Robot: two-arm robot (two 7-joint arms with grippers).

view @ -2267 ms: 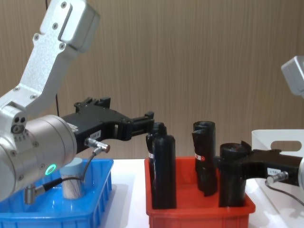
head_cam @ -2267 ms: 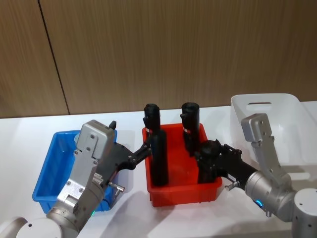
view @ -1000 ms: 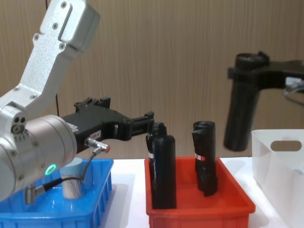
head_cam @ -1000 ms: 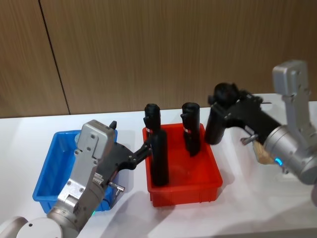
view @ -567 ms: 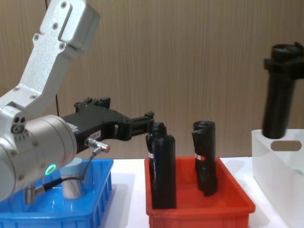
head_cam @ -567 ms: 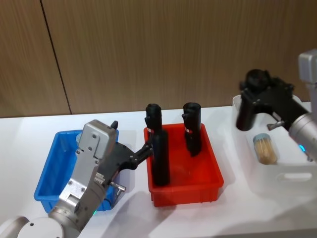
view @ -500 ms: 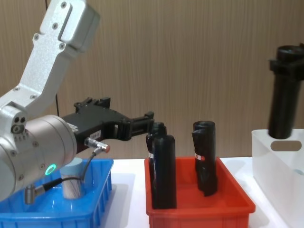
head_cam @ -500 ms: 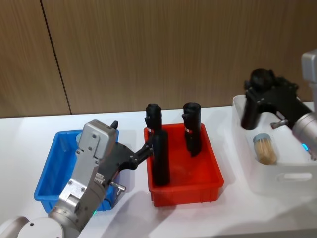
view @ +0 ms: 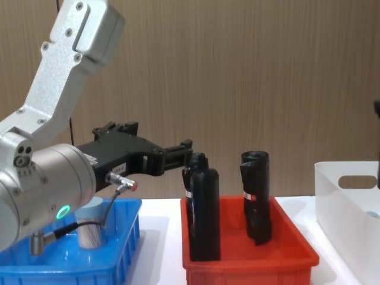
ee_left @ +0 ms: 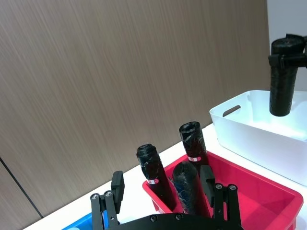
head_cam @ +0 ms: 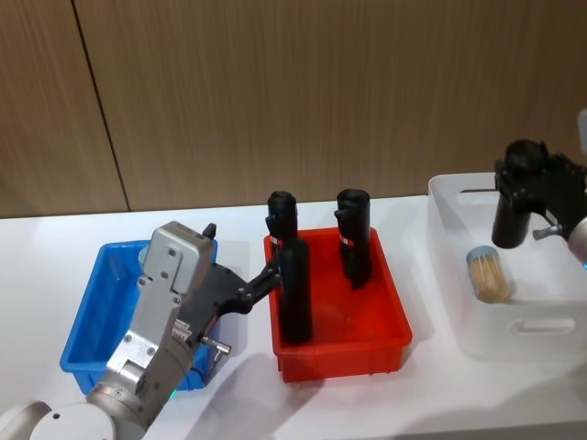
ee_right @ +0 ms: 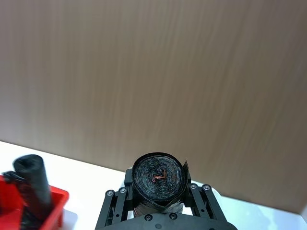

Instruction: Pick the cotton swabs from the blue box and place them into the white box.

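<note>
1. Head view shows you the right gripper (head_cam: 510, 213) clenched on a black roll (head_cam: 507, 223) above the white box (head_cam: 459, 275), where one cotton swabs tub (head_cam: 487, 274) lies.
2. Your left gripper (view: 189, 153) hovers between the blue box (view: 122, 252) and the red bin (view: 249, 261), fingers spread; another tub (view: 91, 229) stands in the blue box.

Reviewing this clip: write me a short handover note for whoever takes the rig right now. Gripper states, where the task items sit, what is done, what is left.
Right gripper: shut on a tall black roll, held upright over the white translucent plastic bin. That roll is not a task item.
Left gripper: parked above the gap between the shallow bright blue plastic bin and the red plastic bin.
Done: one clear tub of tan-stemmed cotton swabs lies in the white bin.
Left: one pale-blue-lidded swab tub stands in the blue bin. Three black rolls stand in the red bin.
</note>
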